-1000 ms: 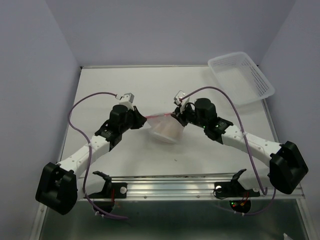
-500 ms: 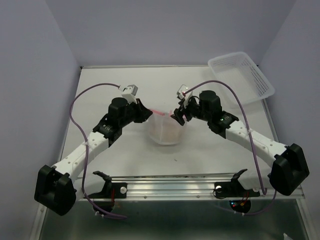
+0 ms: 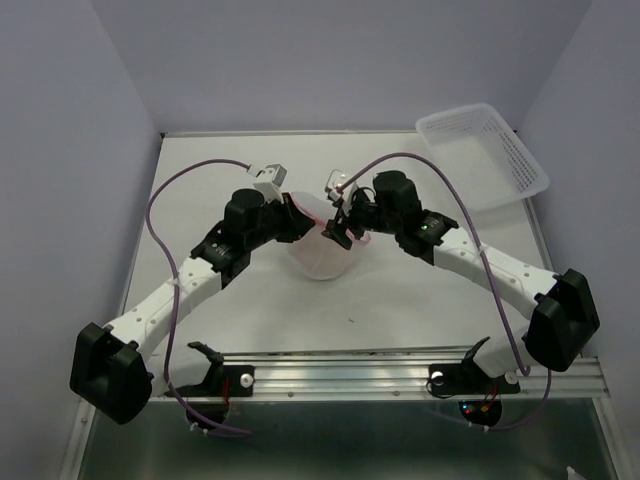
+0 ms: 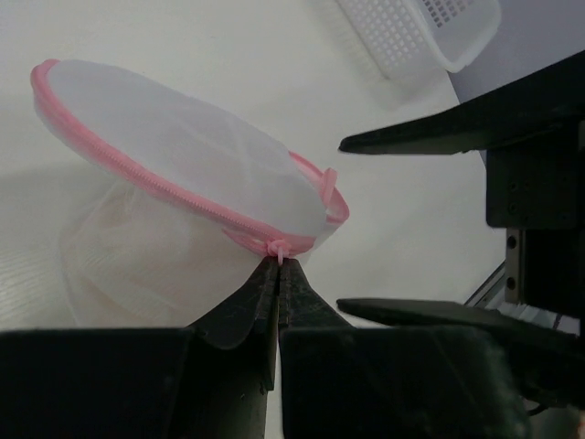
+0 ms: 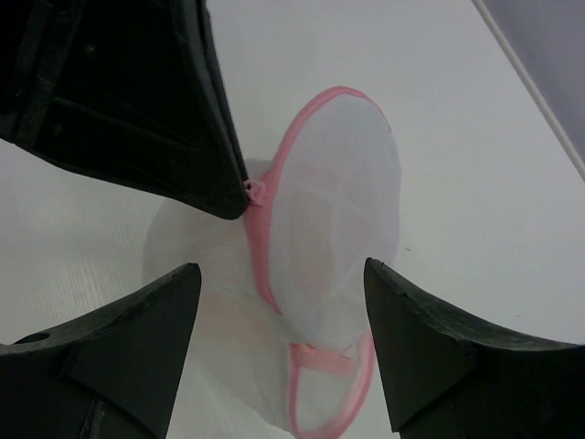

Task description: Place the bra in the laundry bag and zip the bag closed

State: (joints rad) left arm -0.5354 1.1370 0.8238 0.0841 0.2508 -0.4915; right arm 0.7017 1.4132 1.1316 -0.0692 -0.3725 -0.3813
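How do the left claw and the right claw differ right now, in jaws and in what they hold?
The left claw is shut; the right claw is open. The left claw pinches the laundry bag at its pink zipper rim; the right claw holds nothing, its fingers spread before the bag. Both are black and face the bag from opposite sides.

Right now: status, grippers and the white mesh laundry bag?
Left gripper shut on pink zipper rim of white mesh laundry bag. Right gripper open beside it. Peach bra inside. Nothing blocking.
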